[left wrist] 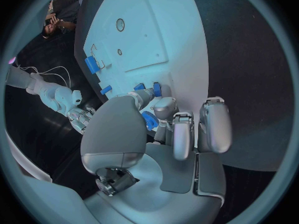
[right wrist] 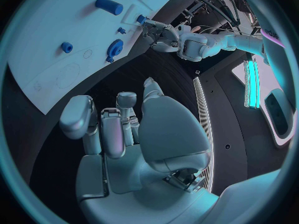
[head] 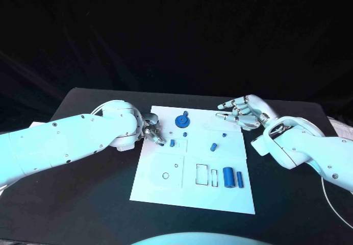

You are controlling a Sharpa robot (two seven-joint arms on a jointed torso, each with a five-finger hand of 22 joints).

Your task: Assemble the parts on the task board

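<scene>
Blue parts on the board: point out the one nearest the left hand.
The small blue part beside the left hand, at the task board's left edge. The gear, cylinder and others lie farther right.

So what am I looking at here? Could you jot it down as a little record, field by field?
Surface: black table
Task board: white plate in the middle
Parts: blue gear near the far edge; blue cylinder near the right edge; small blue pieces between
Left hand: at the board's left edge, fingers curled by a blue piece; grip unclear
Right hand: at the board's far right corner, fingers apart, holding nothing
</scene>
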